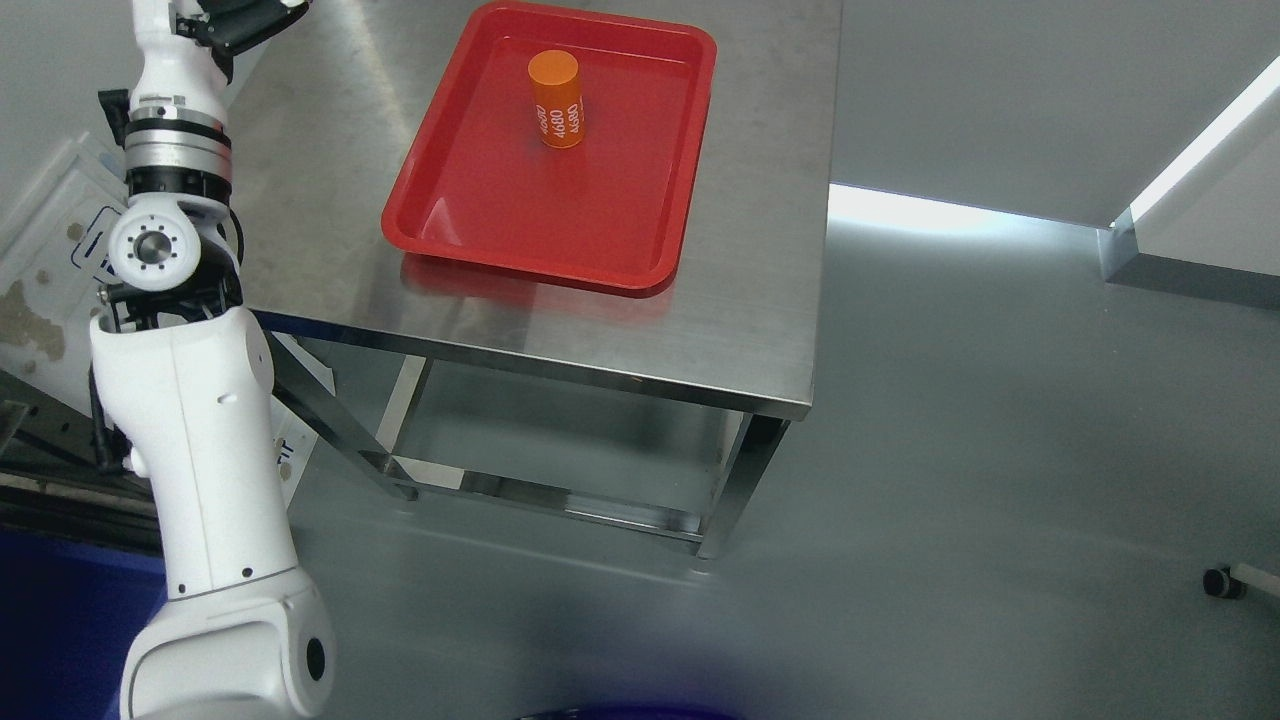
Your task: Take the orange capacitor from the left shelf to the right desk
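Along the left edge, the robot's left arm (190, 440) rises from the bottom corner, white shells up to a round elbow joint, then a forearm with black and silver rings reaching to the top of the frame. Its left hand (240, 22) is only partly in view at the top edge: a dark shape over the far left corner of the surface, cut off by the frame, so I cannot tell how far its fingers are spread or whether they hold anything. Behind the arm, at the far left, a pale, stained sheet (45, 270) lies at a slant.

To the right of the arm stands the steel surface (760, 300), brushed metal on metal legs with a lower rail. On it rests a red tray (480, 215), set at a slight angle. The orange capacitor (557, 98) stands upright inside the tray, toward its far end, apart from the walls, with white print on its side that seems to read 4680.

Farther right is grey floor, a bright strip of light (920, 212), and a small caster wheel (1222, 581) near the lower right corner.
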You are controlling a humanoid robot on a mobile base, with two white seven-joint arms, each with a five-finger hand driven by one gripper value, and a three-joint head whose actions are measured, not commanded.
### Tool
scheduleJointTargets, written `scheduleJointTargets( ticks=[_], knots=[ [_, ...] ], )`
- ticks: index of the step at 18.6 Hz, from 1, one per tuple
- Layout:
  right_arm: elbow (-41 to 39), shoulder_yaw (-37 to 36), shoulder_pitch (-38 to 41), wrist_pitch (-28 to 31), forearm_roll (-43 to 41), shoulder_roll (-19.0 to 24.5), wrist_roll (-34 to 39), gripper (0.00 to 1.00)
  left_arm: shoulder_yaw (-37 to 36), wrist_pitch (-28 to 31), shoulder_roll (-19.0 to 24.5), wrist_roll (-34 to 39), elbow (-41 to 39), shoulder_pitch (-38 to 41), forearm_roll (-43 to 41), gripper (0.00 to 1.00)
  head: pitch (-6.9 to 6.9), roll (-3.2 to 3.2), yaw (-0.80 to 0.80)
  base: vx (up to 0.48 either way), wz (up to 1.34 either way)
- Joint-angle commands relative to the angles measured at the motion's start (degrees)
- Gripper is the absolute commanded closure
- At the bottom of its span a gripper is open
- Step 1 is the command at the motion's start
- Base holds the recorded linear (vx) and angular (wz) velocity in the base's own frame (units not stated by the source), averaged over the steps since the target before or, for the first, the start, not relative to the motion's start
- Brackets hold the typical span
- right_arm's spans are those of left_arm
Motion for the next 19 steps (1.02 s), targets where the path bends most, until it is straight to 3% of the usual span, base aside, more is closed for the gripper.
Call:
scheduleJointTargets(
  ticks=[1, 4, 8, 11, 19],
  knots=[
    [-1.93, -0.62, -0.09, -0.07, 0.0, -1.0, -0.05, 0.0, -2.49, -4.32, -0.12, 0.85, -4.09, 9.54, 3.77, 0.0, 0.0, 0.0, 0.0, 0.0, 0.0],
    [-1.93, -0.62, -0.09, -0.07, 0.0, -1.0, -0.05, 0.0, -2.76, -4.41, -0.12, 2.16, -4.09, 11.83, 4.23, 0.0, 0.0, 0.0, 0.0, 0.0, 0.0],
    [-1.93, -0.62, -0.09, -0.07, 0.0, -1.0, -0.05, 0.0, -6.61, -4.5, -0.12, 9.37, -4.35, 17.36, 4.23, 0.0, 0.0, 0.0, 0.0, 0.0, 0.0],
    [-1.93, -0.62, -0.09, -0.07, 0.0, -1.0, -0.05, 0.0, -8.56, -5.11, -0.12, 9.12, -5.58, 21.76, 4.23, 0.0, 0.0, 0.0, 0.0, 0.0, 0.0],
    [-1.93, -0.62, -0.09, -0.07, 0.0, -1.0, -0.05, 0.0, -9.52, -4.77, -0.12, 8.85, -10.24, 22.12, 4.32, 0.0, 0.0, 0.0, 0.0, 0.0, 0.0]
  ],
)
